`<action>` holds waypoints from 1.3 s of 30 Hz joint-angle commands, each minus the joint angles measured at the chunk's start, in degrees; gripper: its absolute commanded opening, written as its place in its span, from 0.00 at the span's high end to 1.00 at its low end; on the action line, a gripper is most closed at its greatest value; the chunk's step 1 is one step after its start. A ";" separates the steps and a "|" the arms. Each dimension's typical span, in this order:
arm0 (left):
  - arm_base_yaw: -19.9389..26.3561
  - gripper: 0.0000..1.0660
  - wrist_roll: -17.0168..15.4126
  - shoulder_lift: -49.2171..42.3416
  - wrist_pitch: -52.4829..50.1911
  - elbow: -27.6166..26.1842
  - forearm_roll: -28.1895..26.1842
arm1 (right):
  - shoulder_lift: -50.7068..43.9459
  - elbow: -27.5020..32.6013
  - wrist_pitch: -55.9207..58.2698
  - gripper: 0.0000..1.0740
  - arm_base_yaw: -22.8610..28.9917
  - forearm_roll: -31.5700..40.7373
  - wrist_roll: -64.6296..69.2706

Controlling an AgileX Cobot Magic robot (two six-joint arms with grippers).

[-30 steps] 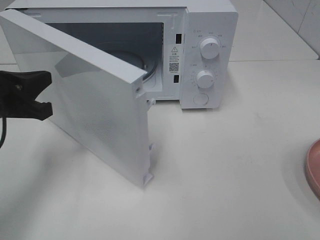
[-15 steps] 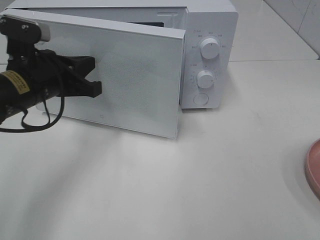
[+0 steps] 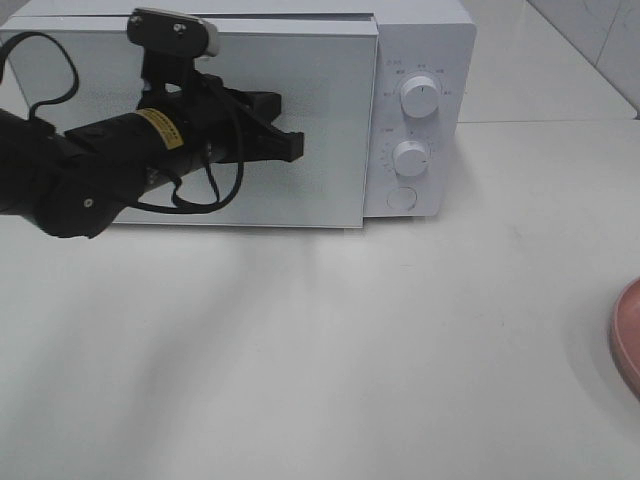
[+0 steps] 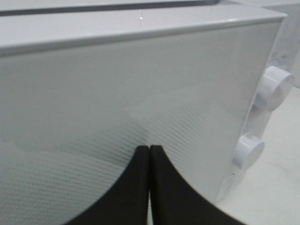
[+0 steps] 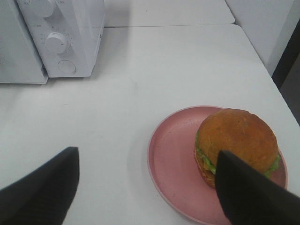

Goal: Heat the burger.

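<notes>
Exterior high: microwave [image 3: 420,60] at back of table [image 3: 400,350], door [image 3: 330,120] nearly shut but still slightly ajar. Left gripper [image 3: 290,145] pressed tip-first against the door panel, jaws together, nothing held. Two knobs [image 3: 418,97] and a round button on the control panel. Only a sliver of pink plate [image 3: 630,335] at the right edge; burger not visible here, right gripper out of shot

Left wrist: fingertips [image 4: 140,161] pinched tight, no gap, touching the perforated door panel. Knobs at the side, blurred

Right wrist: burger [image 5: 236,145] on the pink plate [image 5: 171,159], well apart from the microwave [image 5: 70,28], so not inside yet by the look of it. Right gripper [image 5: 147,187] spread wide, empty, one finger over bare table, other in front of the bun's edge; contact can't be told

Handling, as a guess: bun soft, squashy, light, layers w/ lettuce likely to slide. Better to take the plate by its rim than squeeze the bun. Plate stiff, prob smooth and a bit slippery, so keep level
</notes>
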 commanded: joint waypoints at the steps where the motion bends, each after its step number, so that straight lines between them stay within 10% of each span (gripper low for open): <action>1: -0.80 1.00 0.11 1.66 0.86 -3.32 -1.78 | -1.49 0.11 -0.57 0.29 -0.46 -0.17 0.57; 15: -0.97 1.00 6.53 7.39 3.38 -13.52 -11.97 | -1.49 0.11 -0.57 0.29 -0.46 -0.17 0.57; 29: -6.65 0.96 6.53 -4.87 21.94 -2.86 -9.80 | -1.49 0.11 -0.57 0.29 -0.46 -0.17 0.63; 31: -8.31 0.67 6.53 -7.91 29.68 -0.34 -9.80 | -1.49 0.11 -0.57 0.29 -0.46 -0.17 0.63; 34: -8.65 0.50 6.53 -9.00 32.95 0.23 -9.80 | -1.49 0.11 -0.57 0.29 -0.46 -0.17 0.63; 35: -9.00 0.14 5.84 -10.60 38.56 0.74 -10.03 | -1.49 0.11 -0.57 0.29 -0.46 -0.17 0.63; 36: -9.00 0.04 6.02 -11.97 45.21 0.80 -10.20 | -1.49 0.11 -0.57 0.29 -0.46 -0.17 0.63; 39: -9.00 0.08 6.13 -14.04 53.97 0.80 -10.20 | -1.49 0.11 -0.57 0.29 -0.46 -0.17 0.63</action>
